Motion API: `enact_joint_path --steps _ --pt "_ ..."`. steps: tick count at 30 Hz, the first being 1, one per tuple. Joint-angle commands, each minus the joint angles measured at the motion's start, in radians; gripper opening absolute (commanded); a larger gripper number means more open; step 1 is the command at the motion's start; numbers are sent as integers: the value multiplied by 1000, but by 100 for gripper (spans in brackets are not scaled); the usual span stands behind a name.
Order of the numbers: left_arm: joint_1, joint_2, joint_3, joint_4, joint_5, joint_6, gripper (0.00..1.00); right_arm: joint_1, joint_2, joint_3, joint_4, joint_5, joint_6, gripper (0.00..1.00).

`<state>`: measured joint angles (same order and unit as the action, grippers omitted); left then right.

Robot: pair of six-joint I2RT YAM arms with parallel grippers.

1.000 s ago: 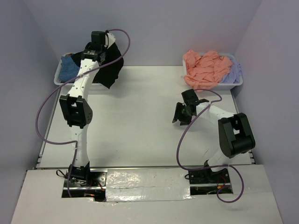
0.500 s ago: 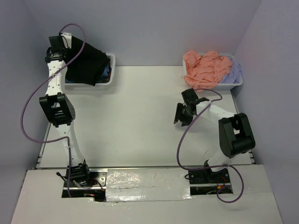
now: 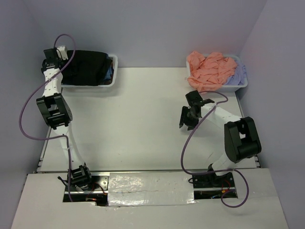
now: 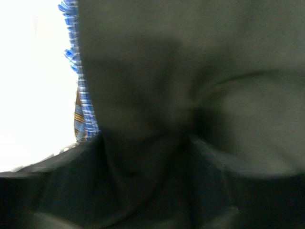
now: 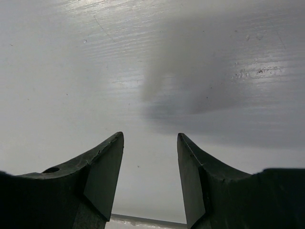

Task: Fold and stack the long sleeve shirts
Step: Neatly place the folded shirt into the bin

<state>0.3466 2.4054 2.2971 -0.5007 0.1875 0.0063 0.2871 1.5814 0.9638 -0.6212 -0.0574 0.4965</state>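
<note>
The black long sleeve shirt [image 3: 86,67] lies spread across the left white bin [image 3: 90,87]. It fills nearly the whole left wrist view [image 4: 190,95]. A blue-checked shirt [image 4: 80,86] peeks out at its edge [image 3: 110,72]. My left gripper [image 3: 50,56] is at the bin's far-left end against the black cloth. Its fingers are lost in the dark cloth, but it is wide open. My right gripper [image 3: 184,117] hovers low over the bare table, open [image 5: 150,136] with nothing between its fingers.
A second white bin [image 3: 242,86] at the back right holds a heaped salmon-pink shirt [image 3: 209,69] and a pale lavender one [image 3: 239,74]. The white table [image 3: 138,119] runs between the bins. Lavender walls close in the back and both sides.
My left arm swung left and down, carrying the black shirt from the bin's right end over the bin, where it now lies spread. The right arm has barely moved.
</note>
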Motion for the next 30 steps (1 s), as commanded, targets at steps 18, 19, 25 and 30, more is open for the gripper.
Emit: enact_joint_path --steps 18,19,25,30 --pt "-50 -348 -97 -15 193 190 99 0 -72 -39 60 -31 2 57" --pt "-57 -356 -117 -48 191 240 99 -3 -72 -42 67 -33 4 57" --pt "-201 -376 -254 -200 29 513 99 -2 -67 -71 95 -48 4 57" --pt "-254 -384 -312 -200 -17 531 85 -2 -66 -85 97 -52 2 57"
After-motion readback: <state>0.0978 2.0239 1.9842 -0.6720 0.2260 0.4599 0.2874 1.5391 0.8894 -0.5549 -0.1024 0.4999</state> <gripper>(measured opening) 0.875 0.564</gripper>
